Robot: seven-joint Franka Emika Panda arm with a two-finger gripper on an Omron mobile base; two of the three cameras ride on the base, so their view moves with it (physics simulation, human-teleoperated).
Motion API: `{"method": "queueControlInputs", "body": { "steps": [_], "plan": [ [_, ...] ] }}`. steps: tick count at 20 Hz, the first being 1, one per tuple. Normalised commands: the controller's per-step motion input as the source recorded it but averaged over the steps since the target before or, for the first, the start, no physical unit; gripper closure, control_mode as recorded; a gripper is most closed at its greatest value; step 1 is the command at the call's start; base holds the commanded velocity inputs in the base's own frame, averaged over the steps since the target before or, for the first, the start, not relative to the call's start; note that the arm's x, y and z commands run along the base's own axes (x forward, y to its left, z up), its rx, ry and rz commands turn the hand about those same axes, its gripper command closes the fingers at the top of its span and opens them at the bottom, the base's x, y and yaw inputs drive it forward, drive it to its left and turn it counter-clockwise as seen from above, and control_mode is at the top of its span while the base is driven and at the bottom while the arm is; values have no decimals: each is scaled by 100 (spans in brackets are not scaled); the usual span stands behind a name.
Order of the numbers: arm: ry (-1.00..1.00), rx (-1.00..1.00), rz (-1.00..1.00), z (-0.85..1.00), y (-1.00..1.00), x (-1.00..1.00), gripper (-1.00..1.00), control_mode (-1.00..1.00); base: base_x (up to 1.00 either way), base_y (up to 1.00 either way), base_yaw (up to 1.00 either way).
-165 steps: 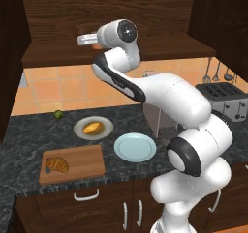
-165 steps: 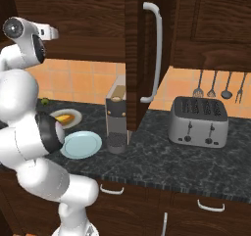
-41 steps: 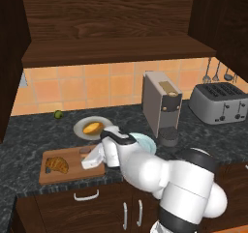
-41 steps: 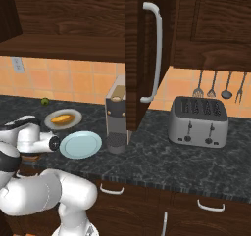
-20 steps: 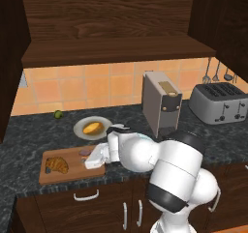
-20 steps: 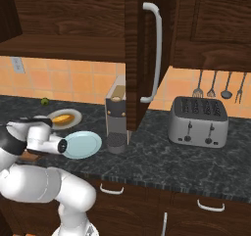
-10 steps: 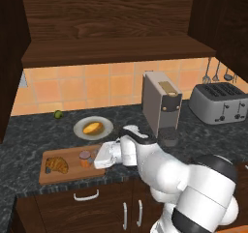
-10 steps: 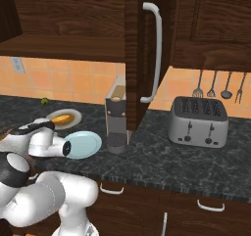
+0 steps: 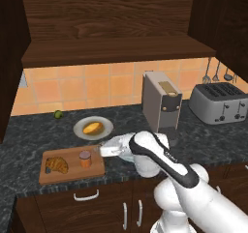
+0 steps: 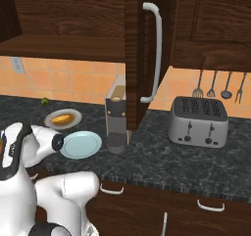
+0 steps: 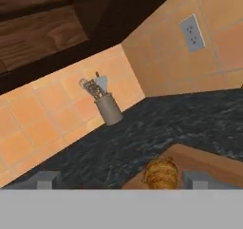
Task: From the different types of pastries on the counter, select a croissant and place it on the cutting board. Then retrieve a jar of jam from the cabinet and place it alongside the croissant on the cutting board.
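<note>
Jaws spread wide, gripping nothing; gripper aimed low across the cutting board. Jar of jam upright on the board, just beside the gripper. Croissant at the board's far end. Bun on a plate behind the board.

Orange tiled backsplash, dark wood cupboards
</note>
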Motion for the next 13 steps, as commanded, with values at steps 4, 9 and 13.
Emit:
{"method": "queueControlInputs", "body": {
  "steps": [4, 9, 13],
  "plan": [
    [37, -3, -40, 6, -73, -50, -100, -100, 0, 0, 0],
    [43, -10, -50, 0, -59, -17, -100, -100, 0, 0, 0],
    [59, -14, -52, -2, -54, 0, -100, -100, 0, 0, 0]
  ]
}}
